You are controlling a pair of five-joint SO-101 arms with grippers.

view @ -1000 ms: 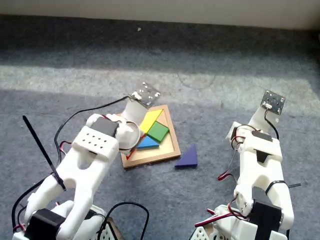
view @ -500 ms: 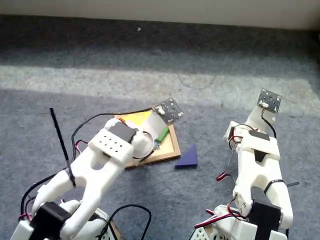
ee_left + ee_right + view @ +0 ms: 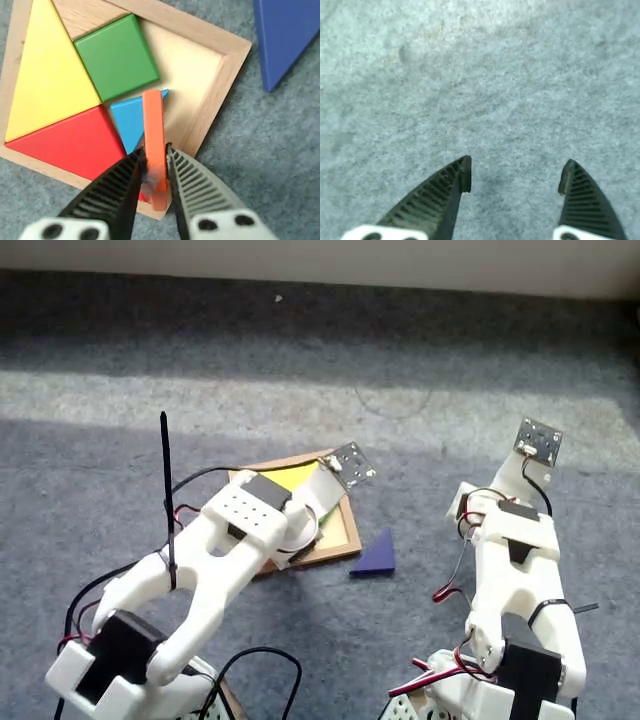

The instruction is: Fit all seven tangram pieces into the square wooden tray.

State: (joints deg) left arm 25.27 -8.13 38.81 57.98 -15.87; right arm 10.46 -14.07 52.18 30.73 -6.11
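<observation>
Gripping item: left gripper point(image 3: 155, 150), fingers point(image 3: 112, 185) clamped on either face of an orange piece point(image 3: 152, 115). The piece is held on edge, upright, above the tray's corner region, and overlaps the light blue triangle as seen from the left wrist.

Tray: square wooden tray point(image 3: 227, 75), lying flat on the grey bench point(image 3: 450, 390). In the high view its rim point(image 3: 345, 540) shows partly beneath the left arm point(image 3: 230, 540).

Contents of tray:
- yellow triangle point(image 3: 47, 75), large, set along one side of the tray
- red triangle point(image 3: 70, 145), large, edge to edge with the yellow one
- green square point(image 3: 117, 55), touching the yellow triangle's slanted edge
- light blue triangle point(image 3: 125, 120), small, between the green square and the red triangle
- bare pale floor point(image 3: 190, 75) in the corner beside the green square

Outside the tray: dark blue triangle point(image 3: 376, 556), flat on the bench just beside the tray's outer rim, apart from it; also seen from the left wrist point(image 3: 282, 35).

Right arm point(image 3: 515, 570): well apart from the tray, beyond the dark blue triangle. Right gripper point(image 3: 516, 164) has its fingers point(image 3: 445, 195) spread wide, holding nothing, above bare grey bench point(image 3: 470, 75).
</observation>
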